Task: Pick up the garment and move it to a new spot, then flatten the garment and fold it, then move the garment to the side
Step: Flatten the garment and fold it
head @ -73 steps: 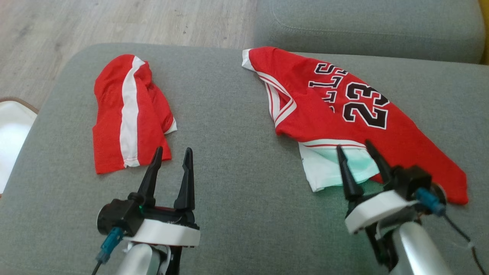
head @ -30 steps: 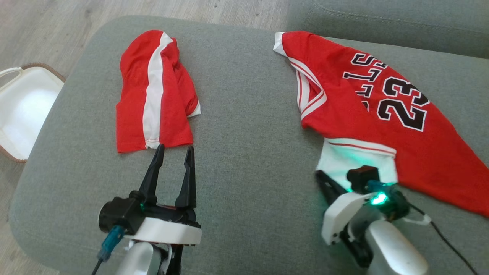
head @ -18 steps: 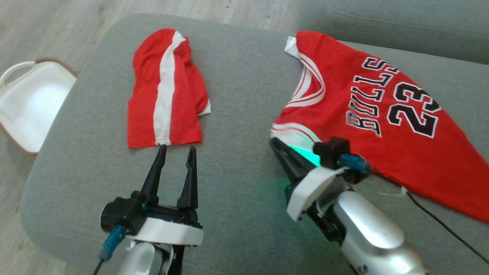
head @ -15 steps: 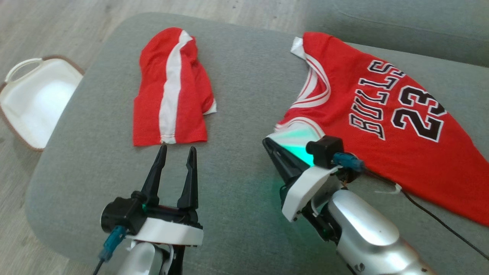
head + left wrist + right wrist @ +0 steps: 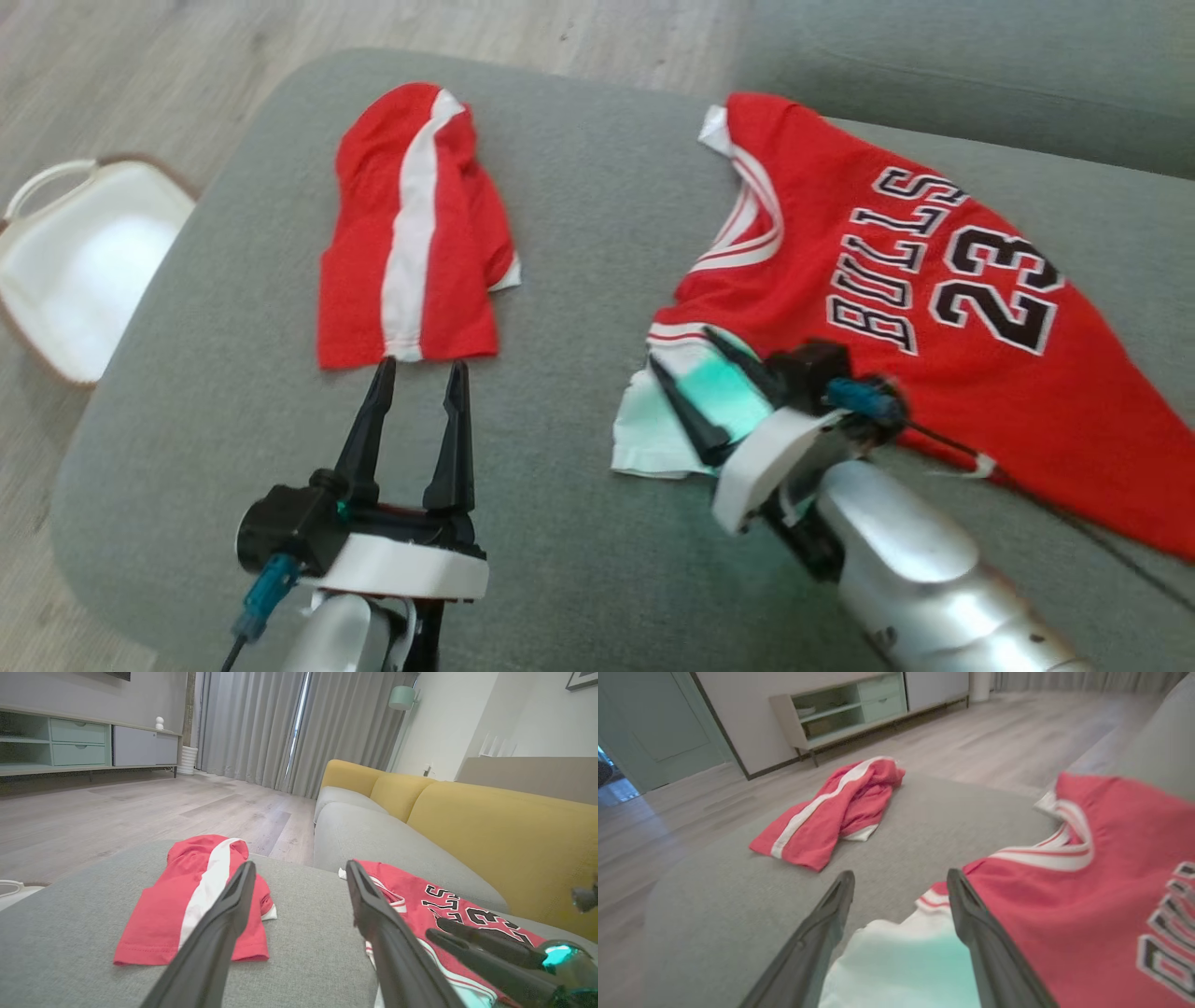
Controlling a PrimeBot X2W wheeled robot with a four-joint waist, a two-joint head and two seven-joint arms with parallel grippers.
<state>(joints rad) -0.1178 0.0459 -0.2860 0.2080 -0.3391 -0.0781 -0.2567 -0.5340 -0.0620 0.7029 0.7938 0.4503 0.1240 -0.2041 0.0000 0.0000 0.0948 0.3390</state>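
Jersey (image 5: 840,271): red, "BULLS 23" in black and white, print up. It lies on the right half of the grey seat (image 5: 579,233), with a white flap turned out at its near-left corner.
Right end effector (image 5: 681,347): fingers spread, nothing pinched between them. It is low over the white flap, tips pointing toward the neckline, and a green glow falls on the cloth beneath.
Left end effector (image 5: 420,366): fingers spread, empty, tips at the near hem of the shorts.
Shorts (image 5: 411,233): red with a white stripe, rumpled, on the left half of the seat, well apart from the jersey.
Basket (image 5: 84,261): white, on the wood floor (image 5: 140,75) left of the seat.
Backrest (image 5: 490,830): yellow, behind the seat.
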